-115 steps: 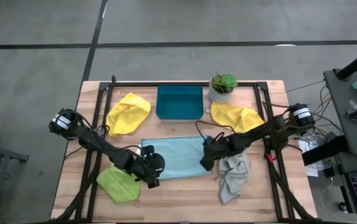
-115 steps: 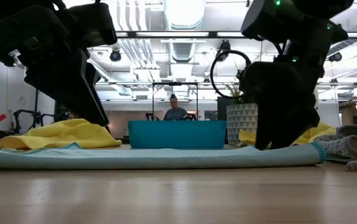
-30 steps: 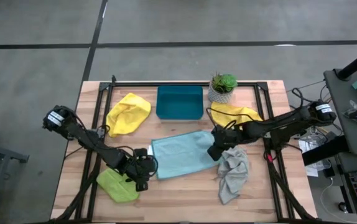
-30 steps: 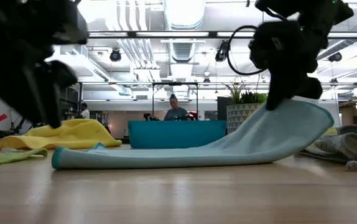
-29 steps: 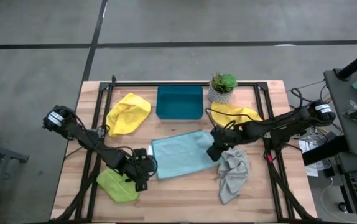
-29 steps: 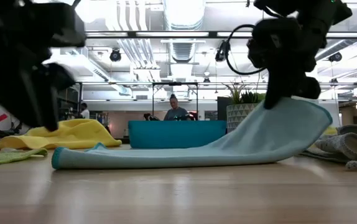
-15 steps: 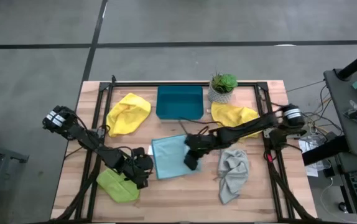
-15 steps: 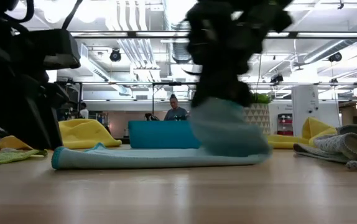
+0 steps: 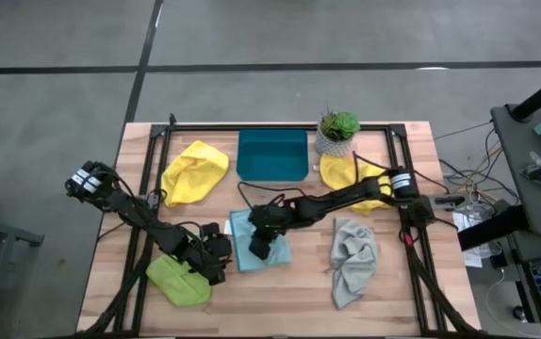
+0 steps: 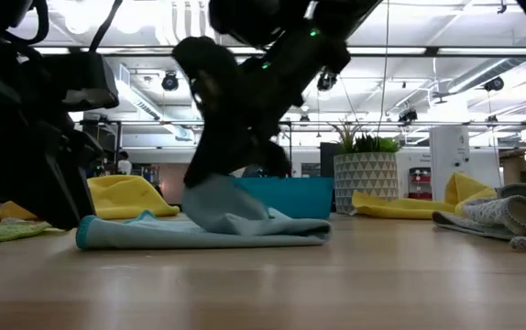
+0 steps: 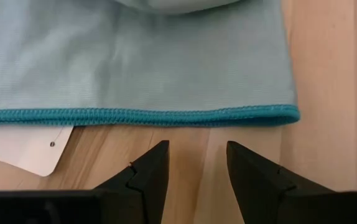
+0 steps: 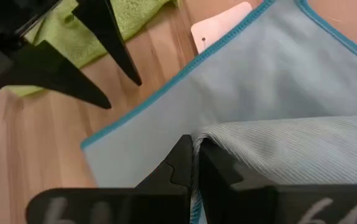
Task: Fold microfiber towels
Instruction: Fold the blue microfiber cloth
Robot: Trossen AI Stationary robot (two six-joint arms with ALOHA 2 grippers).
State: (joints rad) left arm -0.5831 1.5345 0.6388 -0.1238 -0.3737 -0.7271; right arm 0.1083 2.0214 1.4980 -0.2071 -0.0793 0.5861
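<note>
The light blue towel point(image 9: 241, 241) lies at the table's middle, doubled over on itself. My right gripper point(image 9: 259, 250) is shut on its upper layer and hangs low over the towel's left half. In the low view that layer drapes down from the fingers point(image 10: 215, 174). My left gripper point(image 11: 197, 152) stands open just off the towel's hemmed left edge point(image 11: 166, 116), with bare wood between its fingers. A white label point(image 11: 30, 147) sticks out from under that edge. My right gripper pinches the edge of the turned-over layer point(image 12: 219, 134) between its two shut fingers. The fingers slant down from the table's right. The held edge is lifted a little above the lower layer point(image 12: 166, 124), which lies flat on the wood, and the cloth between hangs slack.
A lime green towel point(image 9: 178, 281) lies beside my left gripper at the near left. A grey towel point(image 9: 351, 260) lies crumpled at the near right. Two yellow towels point(image 9: 193, 171) point(image 9: 355, 175) flank the teal tray point(image 9: 271, 155) at the back. A potted plant point(image 9: 336, 134) stands beside the tray.
My right gripper, still shut, has swept toward the table's left edge and risen, carrying the towel's right edge over the left half. The towel is now folded over, its left part unmoved. My left gripper has sunk a little toward the table.
</note>
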